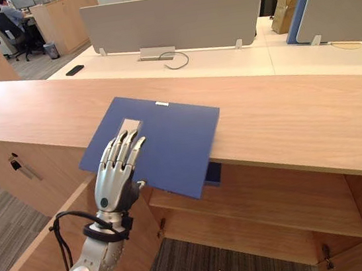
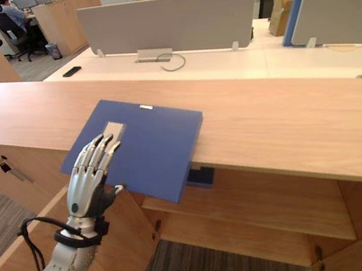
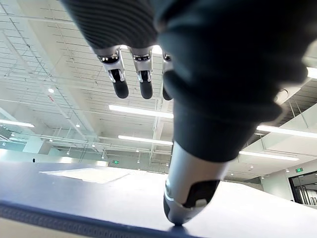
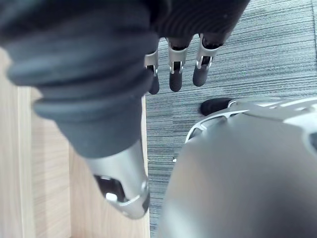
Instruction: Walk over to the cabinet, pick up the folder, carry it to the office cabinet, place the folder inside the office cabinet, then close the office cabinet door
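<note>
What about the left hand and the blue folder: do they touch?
Touching. The left wrist view shows the left hand with its thumb tip on the folder.

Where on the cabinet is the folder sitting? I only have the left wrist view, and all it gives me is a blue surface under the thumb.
Observer: The folder lies on the wooden cabinet top, with its near part sticking out past the front edge toward the robot.
Operator: What is beneath the part that sticks out?
Observer: An open compartment with a wooden shelf under the top.
Operator: And what is the other hand doing?
Observer: The right hand hangs with its fingers straight and holds nothing. It is over the grey carpet, beside a wooden panel.
</note>
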You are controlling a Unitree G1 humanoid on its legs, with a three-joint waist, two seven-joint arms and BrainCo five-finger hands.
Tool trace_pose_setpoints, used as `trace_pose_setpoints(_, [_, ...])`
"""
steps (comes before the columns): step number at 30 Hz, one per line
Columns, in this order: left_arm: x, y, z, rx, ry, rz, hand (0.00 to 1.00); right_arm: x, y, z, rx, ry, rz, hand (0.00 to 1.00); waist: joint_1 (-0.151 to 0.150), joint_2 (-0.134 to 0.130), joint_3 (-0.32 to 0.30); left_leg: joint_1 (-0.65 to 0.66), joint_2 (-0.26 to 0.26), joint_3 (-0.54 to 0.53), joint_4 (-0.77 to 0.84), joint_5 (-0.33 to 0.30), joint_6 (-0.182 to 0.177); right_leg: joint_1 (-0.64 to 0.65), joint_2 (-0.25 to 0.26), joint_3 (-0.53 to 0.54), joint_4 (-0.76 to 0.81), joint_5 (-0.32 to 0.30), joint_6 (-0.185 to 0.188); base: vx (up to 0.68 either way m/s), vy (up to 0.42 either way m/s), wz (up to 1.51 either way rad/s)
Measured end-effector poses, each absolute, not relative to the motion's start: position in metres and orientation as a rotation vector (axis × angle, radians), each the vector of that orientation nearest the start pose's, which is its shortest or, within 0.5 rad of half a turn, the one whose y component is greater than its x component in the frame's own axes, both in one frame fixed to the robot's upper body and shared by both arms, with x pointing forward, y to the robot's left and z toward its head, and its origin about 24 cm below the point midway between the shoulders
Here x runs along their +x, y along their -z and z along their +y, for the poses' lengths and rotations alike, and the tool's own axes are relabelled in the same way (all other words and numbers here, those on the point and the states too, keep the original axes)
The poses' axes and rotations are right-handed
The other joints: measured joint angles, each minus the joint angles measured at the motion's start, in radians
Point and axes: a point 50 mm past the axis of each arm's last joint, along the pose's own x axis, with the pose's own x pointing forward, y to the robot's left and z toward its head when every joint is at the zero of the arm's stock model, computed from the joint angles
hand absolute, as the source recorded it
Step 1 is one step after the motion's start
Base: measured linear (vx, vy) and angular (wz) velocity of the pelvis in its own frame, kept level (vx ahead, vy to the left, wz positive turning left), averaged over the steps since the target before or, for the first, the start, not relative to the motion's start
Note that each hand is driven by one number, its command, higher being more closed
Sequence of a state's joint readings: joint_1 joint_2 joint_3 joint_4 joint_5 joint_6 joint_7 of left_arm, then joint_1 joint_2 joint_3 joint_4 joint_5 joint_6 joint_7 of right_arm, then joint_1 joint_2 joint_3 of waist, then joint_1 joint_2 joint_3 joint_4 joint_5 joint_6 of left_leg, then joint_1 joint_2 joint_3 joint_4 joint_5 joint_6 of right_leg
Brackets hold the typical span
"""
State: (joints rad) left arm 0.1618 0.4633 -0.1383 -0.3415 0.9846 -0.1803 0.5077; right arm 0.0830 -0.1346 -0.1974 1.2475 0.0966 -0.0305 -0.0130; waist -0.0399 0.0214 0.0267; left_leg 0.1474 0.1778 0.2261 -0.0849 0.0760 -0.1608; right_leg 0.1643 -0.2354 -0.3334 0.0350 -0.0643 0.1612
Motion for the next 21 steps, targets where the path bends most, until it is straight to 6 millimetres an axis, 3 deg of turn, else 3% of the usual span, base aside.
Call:
trace_pose_setpoints(11, [0.207, -0.114, 0.171, 1.193, -0.272, -0.689, 0.00, 0.050, 0.171, -0.223, 0.091, 0.368, 1.264, 0.00, 0.001, 0.009, 0.011, -0.005, -0.002, -0.002, 0.000, 0.000, -0.002, 0.007, 0.001, -0.003, -0.015, 0.009, 0.004, 0.00, 0.000, 0.00])
trace_pose_setpoints(21, [0.211, -0.141, 0.167, 1.121, -0.375, -0.803, 0.00, 0.046, 0.171, -0.224, 0.116, 0.402, 1.270, 0.00, 0.008, 0.008, 0.012, -0.005, 0.000, 0.002, 0.000, 0.000, -0.002, -0.004, -0.001, 0.009, 0.007, 0.004, 0.009, -0.01, 0.002, -0.01])
